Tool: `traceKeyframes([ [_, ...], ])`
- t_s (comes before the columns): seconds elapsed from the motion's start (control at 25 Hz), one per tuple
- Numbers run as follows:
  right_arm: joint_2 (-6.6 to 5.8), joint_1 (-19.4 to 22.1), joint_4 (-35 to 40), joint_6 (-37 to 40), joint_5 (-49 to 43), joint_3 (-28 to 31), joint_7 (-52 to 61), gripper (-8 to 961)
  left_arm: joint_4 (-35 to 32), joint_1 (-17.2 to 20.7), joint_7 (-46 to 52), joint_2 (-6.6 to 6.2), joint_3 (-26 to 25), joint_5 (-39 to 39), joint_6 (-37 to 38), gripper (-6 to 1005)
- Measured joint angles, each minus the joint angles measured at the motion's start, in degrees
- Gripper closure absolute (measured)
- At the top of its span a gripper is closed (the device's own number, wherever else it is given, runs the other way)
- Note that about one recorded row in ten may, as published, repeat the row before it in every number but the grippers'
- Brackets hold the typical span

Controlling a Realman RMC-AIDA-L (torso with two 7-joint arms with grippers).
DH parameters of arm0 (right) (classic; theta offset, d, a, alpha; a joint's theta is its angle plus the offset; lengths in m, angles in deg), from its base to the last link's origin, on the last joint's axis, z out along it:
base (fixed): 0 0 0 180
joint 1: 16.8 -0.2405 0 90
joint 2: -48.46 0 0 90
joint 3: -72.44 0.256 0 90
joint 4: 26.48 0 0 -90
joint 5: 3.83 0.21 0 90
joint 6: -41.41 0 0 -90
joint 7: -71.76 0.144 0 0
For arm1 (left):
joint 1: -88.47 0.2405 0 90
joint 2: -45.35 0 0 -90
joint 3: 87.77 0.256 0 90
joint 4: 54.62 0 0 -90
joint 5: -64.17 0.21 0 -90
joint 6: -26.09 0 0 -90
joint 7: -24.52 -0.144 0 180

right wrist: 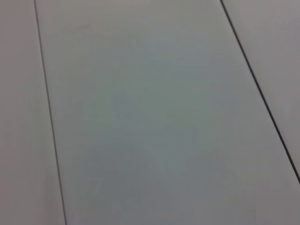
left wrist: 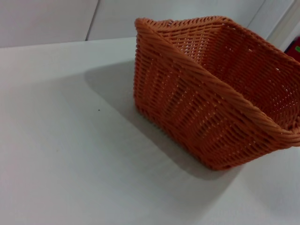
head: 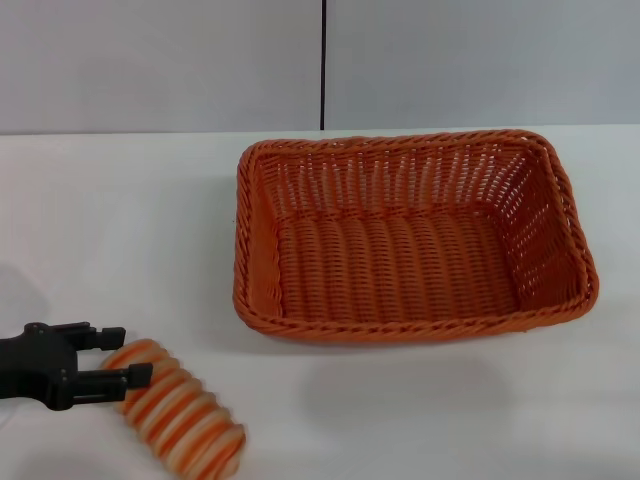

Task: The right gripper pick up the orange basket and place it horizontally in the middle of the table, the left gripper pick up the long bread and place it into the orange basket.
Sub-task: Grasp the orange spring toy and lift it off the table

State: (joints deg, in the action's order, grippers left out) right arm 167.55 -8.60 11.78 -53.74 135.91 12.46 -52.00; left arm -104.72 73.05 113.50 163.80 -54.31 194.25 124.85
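Note:
The orange basket [head: 400, 250] stands upright on the white table [head: 120, 220], right of centre, its long side across the head view; nothing lies in it. The left wrist view shows one corner of the orange basket [left wrist: 206, 93] from close by. The long bread [head: 180, 415], striped orange and cream, lies on the table at the front left. My left gripper [head: 128, 357] is low at the left edge, open, with one finger over the loaf's near end and the other beyond it. The right gripper shows in no view.
Grey wall panels with a dark seam [head: 323, 65] stand behind the table. The right wrist view holds only grey panels [right wrist: 150, 112] with thin dark seams.

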Motion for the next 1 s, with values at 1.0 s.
traceKeyframes([
  [1.0, -0.09, -2.23, -2.58, -1.35, 0.1, 1.1, 0.01, 293, 0.09, -0.48, -2.24, -0.33, 1.48, 0.74, -2.69, 400],
])
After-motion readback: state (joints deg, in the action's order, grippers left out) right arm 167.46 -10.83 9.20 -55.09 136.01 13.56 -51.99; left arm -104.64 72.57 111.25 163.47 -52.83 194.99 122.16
